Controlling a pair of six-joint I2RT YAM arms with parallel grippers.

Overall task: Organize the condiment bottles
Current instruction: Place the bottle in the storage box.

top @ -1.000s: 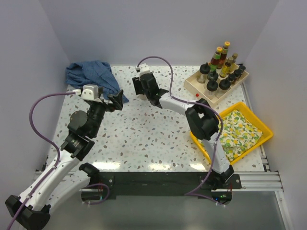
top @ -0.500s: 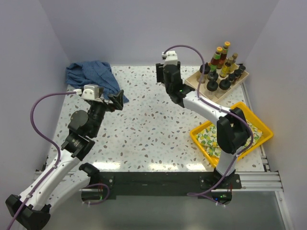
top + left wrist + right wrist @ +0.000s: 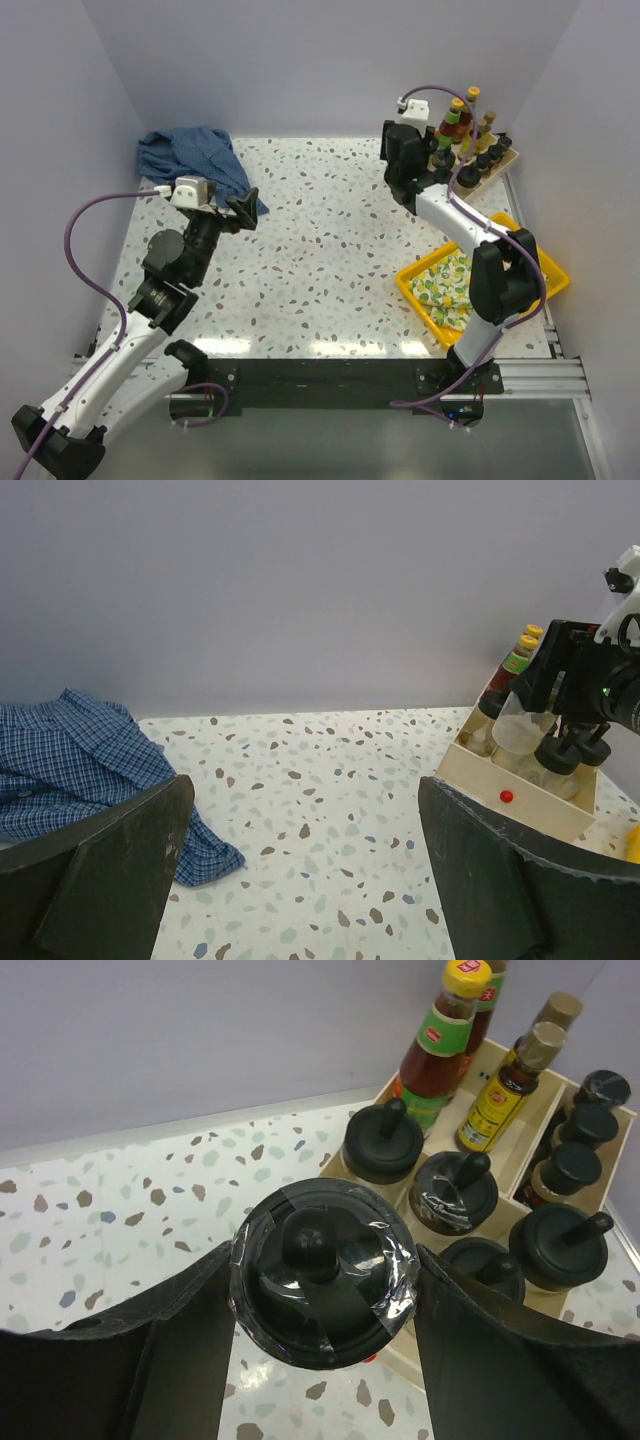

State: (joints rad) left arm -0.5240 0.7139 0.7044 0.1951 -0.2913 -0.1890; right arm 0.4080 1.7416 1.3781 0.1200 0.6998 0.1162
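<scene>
Up at the far right, right gripper [image 3: 322, 1355] pinching a black-lidded jar [image 3: 320, 1270] by its sides, at the wooden tray [image 3: 520, 805] corner, other bottles [image 3: 437, 1045] standing inside, left gripper [image 3: 305, 880] spread wide, empty, near blue cloth [image 3: 80, 760].

A white speckled table [image 3: 320, 250] carries three things. A crumpled blue checked cloth [image 3: 190, 160] lies at the far left corner. A beige divided tray [image 3: 540, 802] sits at the far right, close to the back wall. A yellow bin [image 3: 548, 262] lined with a lemon-print cloth [image 3: 445, 290] rests at the near right, turned at an angle to the table's edge.
</scene>
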